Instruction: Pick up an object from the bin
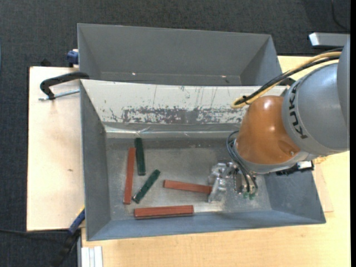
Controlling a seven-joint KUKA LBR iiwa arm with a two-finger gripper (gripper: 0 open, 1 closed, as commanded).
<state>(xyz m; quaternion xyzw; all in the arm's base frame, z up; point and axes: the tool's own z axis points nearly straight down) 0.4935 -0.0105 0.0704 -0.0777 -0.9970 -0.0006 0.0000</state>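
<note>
My gripper [218,186] is low in the bin's right half, under the orange cover. Its metal tip stands right at the right end of a red-brown bar [186,187] that lies nearly flat across the floor's middle. Whether it touches the bar I cannot tell. A second, longer red-brown bar [163,211] lies along the front wall, just left of and below the gripper. A dark green bar [146,185] lies slanted further left.
At the left of the floor a third red-brown bar [129,176] lies upright in the view, with another dark green bar [139,156] beside its top end. The arm's wrist and cables cover the floor's right corner.
</note>
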